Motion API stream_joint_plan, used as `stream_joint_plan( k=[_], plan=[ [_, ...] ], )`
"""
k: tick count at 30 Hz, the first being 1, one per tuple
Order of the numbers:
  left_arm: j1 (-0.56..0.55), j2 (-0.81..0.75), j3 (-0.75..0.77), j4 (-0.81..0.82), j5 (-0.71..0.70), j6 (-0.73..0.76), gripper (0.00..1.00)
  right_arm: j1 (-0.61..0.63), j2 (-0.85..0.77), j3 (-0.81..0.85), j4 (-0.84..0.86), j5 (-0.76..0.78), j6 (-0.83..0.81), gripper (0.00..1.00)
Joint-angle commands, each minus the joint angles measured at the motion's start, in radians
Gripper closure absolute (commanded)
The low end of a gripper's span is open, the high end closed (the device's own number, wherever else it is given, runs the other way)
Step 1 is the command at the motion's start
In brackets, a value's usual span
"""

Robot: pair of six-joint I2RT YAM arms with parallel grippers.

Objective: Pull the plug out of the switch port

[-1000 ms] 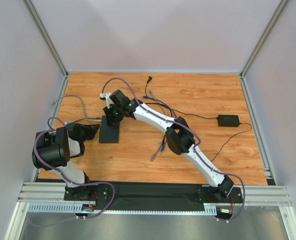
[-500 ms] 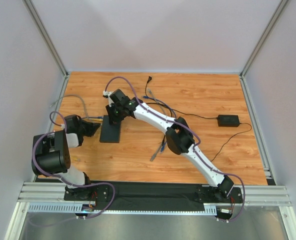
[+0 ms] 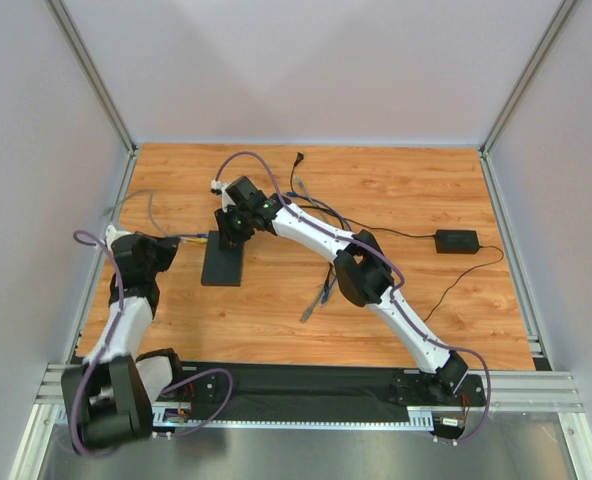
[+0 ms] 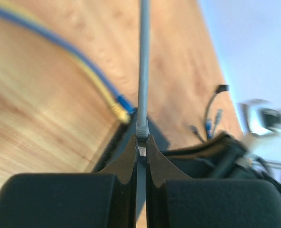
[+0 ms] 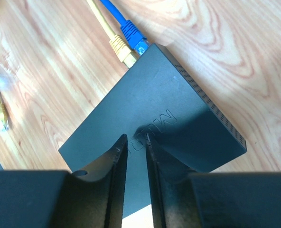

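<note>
The right gripper [image 5: 135, 137], nearly closed and empty, presses its fingertips onto the flat matte black switch [image 5: 154, 104], likely pinning the box at 9 o'clock on the wood-grain table [image 3: 536, 300] against the pull. The left gripper [image 4: 141, 142] is clamped on the grey plug [image 4: 141, 129], its smooth cable [image 4: 143, 57] running toward 12 o'clock. A yellow plug [image 5: 120, 50] and a blue plug [image 5: 132, 34] sit in the switch's 9 o'clock edge. The grey one is out of its port.

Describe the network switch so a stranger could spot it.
On the wooden table, look left of centre, under the right pincer. The switch is the flat matte black box, larger than the adapter brick at right, with a yellow plug and a blue plug in one edge.
</note>
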Motion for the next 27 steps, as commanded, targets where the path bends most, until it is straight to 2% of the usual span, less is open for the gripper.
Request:
stream_joint_plan(
  k=[1, 5, 8, 12, 15, 16, 19, 20, 23, 27],
  plan=[
    [-0.033, -0.285, 0.075, -0.266, -0.102, 0.182, 1.00, -0.025, -0.019, -0.123, -0.110, 0.014, -0.071, 0.74],
    [-0.075, -0.401, 0.178, -0.420, -0.018, 0.251, 1.00, -0.037, -0.122, -0.263, 0.045, -0.041, -0.056, 0.71],
    [-0.109, -0.409, 0.230, -0.468, 0.071, 0.280, 1.00, -0.070, -0.237, -0.354, 0.184, -0.095, -0.010, 0.68],
    [-0.184, -0.399, 0.299, -0.514, 0.110, 0.305, 1.00, -0.129, -0.439, -0.529, 0.312, -0.120, 0.008, 0.65],
    [-0.263, -0.335, 0.376, -0.529, 0.147, 0.323, 1.00, -0.204, -0.559, -0.612, 0.392, -0.199, 0.040, 0.60],
    [-0.297, -0.288, 0.400, -0.535, 0.148, 0.342, 1.00, -0.231, -0.591, -0.690, 0.446, -0.212, 0.062, 0.58],
    [-0.455, -0.177, 0.544, -0.569, 0.128, 0.395, 1.00, -0.352, -0.726, -0.848, 0.517, -0.218, 0.108, 0.57],
    [-0.530, -0.148, 0.573, -0.587, 0.115, 0.408, 1.00, -0.413, -0.754, -0.877, 0.524, -0.215, 0.110, 0.56],
    [-0.645, -0.059, 0.655, -0.611, 0.081, 0.431, 1.00, -0.537, -0.842, -0.969, 0.499, -0.204, 0.064, 0.56],
    [-0.751, 0.060, 0.716, -0.591, 0.052, 0.455, 1.00, -0.689, -0.906, -1.066, 0.499, -0.219, 0.034, 0.56]
  ],
)
